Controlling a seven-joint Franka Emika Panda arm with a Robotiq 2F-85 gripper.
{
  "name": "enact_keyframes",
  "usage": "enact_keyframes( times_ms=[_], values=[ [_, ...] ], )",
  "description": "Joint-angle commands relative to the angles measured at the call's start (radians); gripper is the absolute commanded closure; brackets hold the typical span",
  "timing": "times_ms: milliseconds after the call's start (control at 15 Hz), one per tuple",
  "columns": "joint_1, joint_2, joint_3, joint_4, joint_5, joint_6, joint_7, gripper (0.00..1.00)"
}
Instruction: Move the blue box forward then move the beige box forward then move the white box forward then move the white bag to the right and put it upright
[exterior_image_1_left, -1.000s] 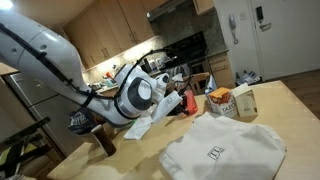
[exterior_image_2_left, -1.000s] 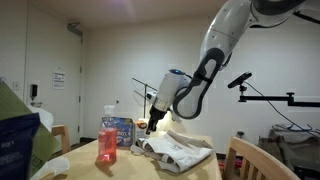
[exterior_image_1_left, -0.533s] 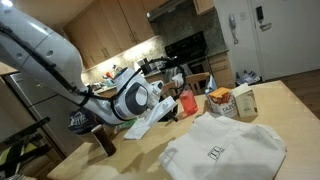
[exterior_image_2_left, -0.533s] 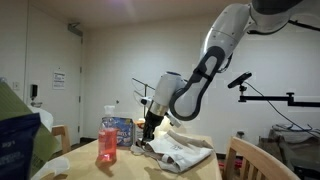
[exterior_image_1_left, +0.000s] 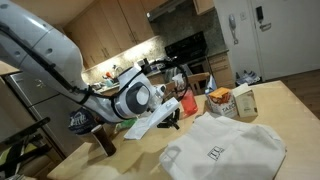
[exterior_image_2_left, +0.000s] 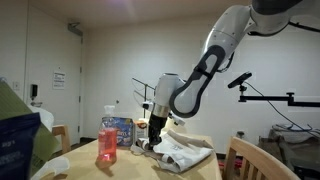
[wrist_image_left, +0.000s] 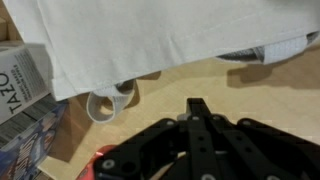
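My gripper is squeezed tight with nothing in it, just beside the edge of the white bag, which lies flat. The wrist view shows that. In an exterior view the white box and the beige box stand behind the bag. In an exterior view the blue box shows near the bag.
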Motion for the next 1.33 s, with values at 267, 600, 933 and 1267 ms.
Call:
enact_keyframes(
  times_ms=[267, 600, 933, 1267],
  values=[
    [-0.012, -0.049, 0.019, -0.021, 0.012, -0.194, -0.128, 0.68],
    [0.002, -0.067, -0.007, -0.02, 0.004, -0.228, -0.126, 0.28],
    [-0.018, -0.088, 0.01, -0.027, 0.019, -0.233, -0.166, 0.0],
    [0.011, -0.078, 0.017, -0.018, 0.017, -0.271, -0.21, 0.0]
  ],
)
